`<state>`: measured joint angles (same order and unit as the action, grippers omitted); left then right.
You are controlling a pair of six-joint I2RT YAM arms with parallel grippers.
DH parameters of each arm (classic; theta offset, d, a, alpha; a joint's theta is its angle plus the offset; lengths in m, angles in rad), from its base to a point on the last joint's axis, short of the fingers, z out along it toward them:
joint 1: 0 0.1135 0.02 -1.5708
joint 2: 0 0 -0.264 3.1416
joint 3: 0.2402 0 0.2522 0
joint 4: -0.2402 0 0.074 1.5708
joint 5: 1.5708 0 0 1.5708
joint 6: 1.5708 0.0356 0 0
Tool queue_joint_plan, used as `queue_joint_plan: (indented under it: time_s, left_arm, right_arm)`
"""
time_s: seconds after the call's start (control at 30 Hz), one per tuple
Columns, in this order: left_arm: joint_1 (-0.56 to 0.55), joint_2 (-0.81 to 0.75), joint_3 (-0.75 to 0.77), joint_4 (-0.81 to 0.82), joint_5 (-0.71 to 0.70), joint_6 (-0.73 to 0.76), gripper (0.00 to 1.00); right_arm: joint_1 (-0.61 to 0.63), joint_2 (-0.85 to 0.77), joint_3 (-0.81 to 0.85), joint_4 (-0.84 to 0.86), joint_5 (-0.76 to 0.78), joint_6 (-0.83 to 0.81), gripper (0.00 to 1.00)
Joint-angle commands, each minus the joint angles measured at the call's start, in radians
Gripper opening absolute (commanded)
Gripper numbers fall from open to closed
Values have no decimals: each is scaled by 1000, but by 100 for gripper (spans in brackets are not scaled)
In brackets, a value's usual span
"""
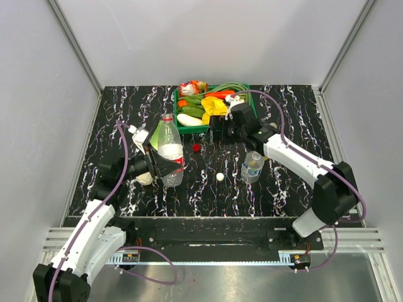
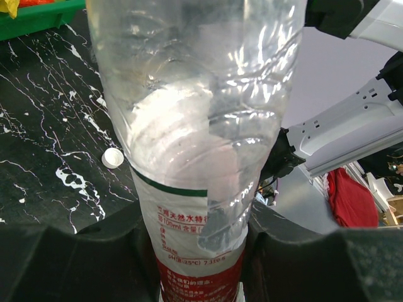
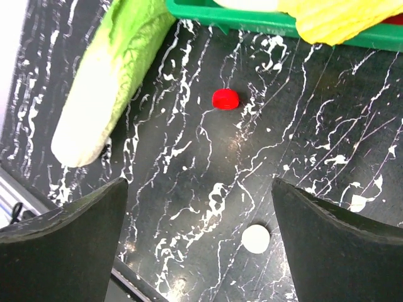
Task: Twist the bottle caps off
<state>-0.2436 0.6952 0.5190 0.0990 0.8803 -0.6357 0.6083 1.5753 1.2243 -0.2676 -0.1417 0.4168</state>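
Note:
A large clear bottle (image 1: pixel 170 148) with a red label is held up above the table, its neck showing no cap in the top view. My left gripper (image 1: pixel 165 165) is shut on its labelled lower part; in the left wrist view the bottle (image 2: pixel 201 126) fills the frame between the fingers of that gripper (image 2: pixel 201 267). A red cap (image 1: pixel 196 148) and a white cap (image 1: pixel 220 177) lie loose on the table. My right gripper (image 1: pixel 214 134) hangs open well above the table, with nothing between its fingers. In its wrist view the red cap (image 3: pixel 225 99) lies ahead of the gripper (image 3: pixel 198 242) and the white cap (image 3: pixel 256 239) lies near the right finger.
A small clear bottle (image 1: pixel 253 167) stands right of the white cap. A green tray (image 1: pixel 178 129) of toy vegetables sits at the back, just beyond the right gripper. A toy cabbage (image 3: pixel 107 82) lies below the left gripper.

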Motion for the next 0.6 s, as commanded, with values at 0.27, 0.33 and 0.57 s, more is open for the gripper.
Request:
queue_joint_plan:
  time_s: [0.27, 0.33, 0.57]
  left_arm:
    - [4, 3, 10, 50, 43, 10, 14]
    - [4, 10, 13, 53, 52, 7, 14]
    - [-13, 49, -8, 154, 111, -53, 14]
  right_arm:
    - [-1, -234, -26, 122, -237, 27, 100]
    - [-1, -268, -37, 178, -310, 45, 100]
    - [-1, -313, -57, 398, -516, 154, 100]
